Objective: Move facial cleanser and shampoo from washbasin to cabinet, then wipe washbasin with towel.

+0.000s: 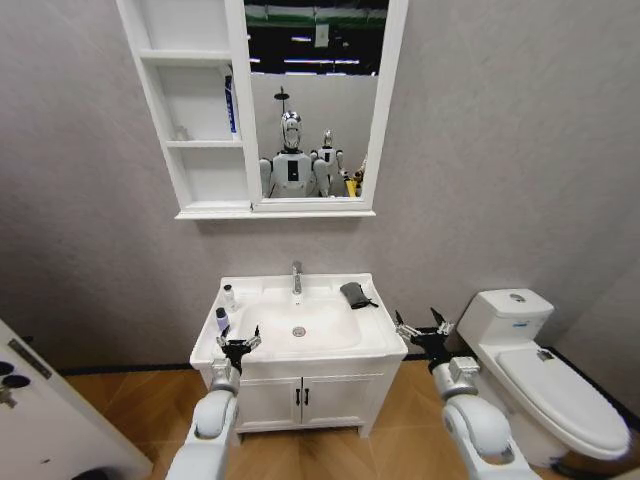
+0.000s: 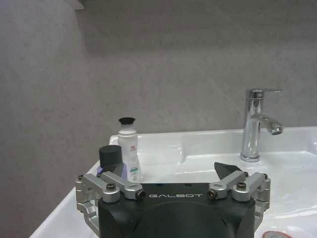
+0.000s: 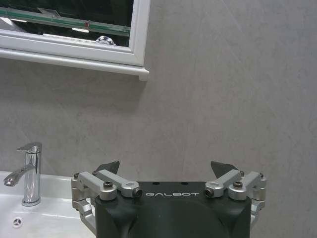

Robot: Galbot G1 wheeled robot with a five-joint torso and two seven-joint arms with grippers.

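Grey textured wall backs the whole scene, and before it the left end effector (image 1: pixel 238 343) hovers with its fingers spread and nothing between them, just at the front left rim of the white rectangular ceramic washbasin (image 1: pixel 375 335). Just beyond it on that rim stand two small bottles — a white plastic one with a black cap (image 2: pixel 129 148) and a shorter dark-capped one (image 2: pixel 110 157) standing a little in front of it, clear of it. Both look light, stiff and smooth, probably slick on wet ceramic and easy to tip; I would take each around the body below the cap. Across the oval bowl, past the chrome tap (image 1: pixel 296 277), the small dark grey bunched towel (image 1: pixel 355 294) lies on the back right corner of the rim — soft and limp, best pinched from above. Over beside the basin's right edge, the right end effector (image 1: pixel 422 328) also hangs spread and empty, near the white toilet (image 1: pixel 545 375). Above, the tall narrow white three-compartment cabinet (image 1: pixel 165 110) offers open shelves, though the rise past the mirror ledge is tight.
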